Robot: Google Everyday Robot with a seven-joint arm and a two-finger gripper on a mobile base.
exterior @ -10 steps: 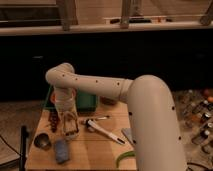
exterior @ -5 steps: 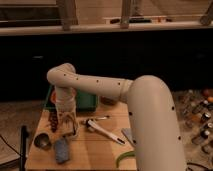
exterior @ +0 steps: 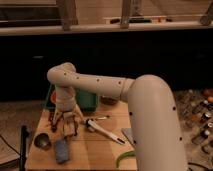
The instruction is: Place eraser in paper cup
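white gripper (exterior: 65,126) low over wooden table (exterior: 95,147) at left end; fingers spread wide open. eraser and paper cup not made out, hidden by arm. just beside: metal cup (exterior: 42,141), blue-grey sponge (exterior: 61,150), white-handled tool (exterior: 102,131); green tray (exterior: 86,99) behind.

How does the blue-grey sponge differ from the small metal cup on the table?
The blue-grey sponge is a flat, matte rectangle; the metal cup is round, dark and shiny. The sponge lies nearer the table's front edge, the cup left of it. Both sit below the gripper.
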